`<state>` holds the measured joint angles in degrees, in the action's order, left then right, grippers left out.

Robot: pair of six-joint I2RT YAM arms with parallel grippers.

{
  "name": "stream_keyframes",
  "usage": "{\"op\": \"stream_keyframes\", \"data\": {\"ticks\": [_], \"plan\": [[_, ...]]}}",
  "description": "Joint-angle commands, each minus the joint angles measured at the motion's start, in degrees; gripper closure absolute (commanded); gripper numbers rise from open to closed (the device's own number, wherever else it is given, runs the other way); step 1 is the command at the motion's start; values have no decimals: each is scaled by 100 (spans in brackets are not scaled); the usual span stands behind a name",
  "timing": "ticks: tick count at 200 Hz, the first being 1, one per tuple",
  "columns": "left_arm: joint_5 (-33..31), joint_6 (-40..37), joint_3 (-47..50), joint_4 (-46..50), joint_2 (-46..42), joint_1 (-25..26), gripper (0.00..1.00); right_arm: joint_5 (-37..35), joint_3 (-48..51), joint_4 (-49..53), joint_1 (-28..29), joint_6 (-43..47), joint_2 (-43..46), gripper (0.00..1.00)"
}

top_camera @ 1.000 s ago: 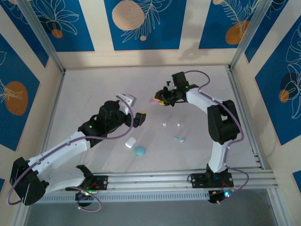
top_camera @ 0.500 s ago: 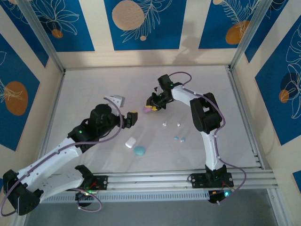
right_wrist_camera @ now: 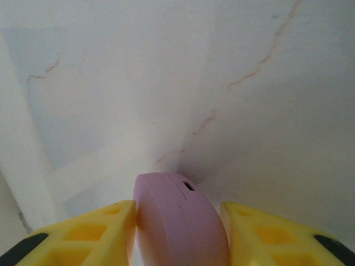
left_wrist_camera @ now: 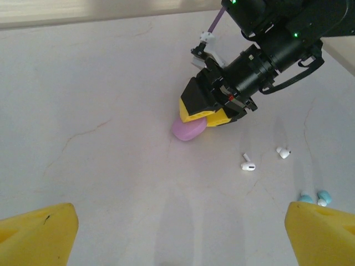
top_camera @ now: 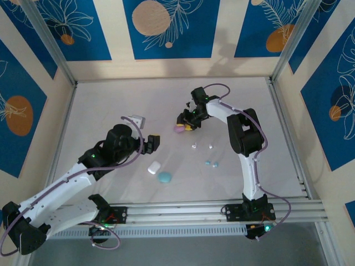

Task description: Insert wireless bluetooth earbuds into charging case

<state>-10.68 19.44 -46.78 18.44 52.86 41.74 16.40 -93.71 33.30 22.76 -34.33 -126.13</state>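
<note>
Right wrist: pink charging case sits on the table between the yellow fingers of the right gripper, a pad close at each side; clamped or let go, cannot tell. Left wrist: left gripper spread wide, holding nothing. White earbuds and cyan earbuds lie loose on the table, near the case but apart from it

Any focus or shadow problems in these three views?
Top external: even light, tiny white plastic earbuds distinct. Left wrist: pink oval plastic case sharp, faint shadow beside it; yellow fingertips cropped at corners. Right wrist: case close, slightly soft; table veins clear, grey shadow at right.
</note>
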Motion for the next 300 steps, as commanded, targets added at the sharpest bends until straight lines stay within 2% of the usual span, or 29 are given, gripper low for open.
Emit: {"op": "stream_keyframes", "data": {"ticks": [1,57,102,119,153,170,196,221,237,269,300], "plan": [[183,13,-151,216,-132,-50,5,-588,214,517,40,217,272,54],[209,-125,-46,317,-359,-63,3,-1076,171,827,149,578,704,48],[-2,8,54,467,-442,-313,0,-1446,712,368,603,1371,1547,47],[37,200,105,616,-504,-624,0,-1271,900,185,948,2165,1732,47],[72,759,228,1154,-694,-1527,0,-1590,1318,-210,1861,4196,1739,45],[91,844,296,1339,-805,-1841,0,-1389,1530,-536,2117,5065,1758,45],[-186,921,337,1659,-1027,-2108,0,-661,1839,-1071,2137,6323,1784,44],[-429,923,376,1867,-1295,-2222,0,71,1925,-1125,2134,7589,1776,41],[-538,956,439,1887,-1473,-2233,0,301,1924,-1138,2136,8307,1663,40],[-607,913,521,1830,-1767,-2249,0,544,1497,-653,2186,9090,1240,40],[-640,854,530,1847,-1869,-2248,0,567,1423,-518,2293,9372,1083,37]]}}
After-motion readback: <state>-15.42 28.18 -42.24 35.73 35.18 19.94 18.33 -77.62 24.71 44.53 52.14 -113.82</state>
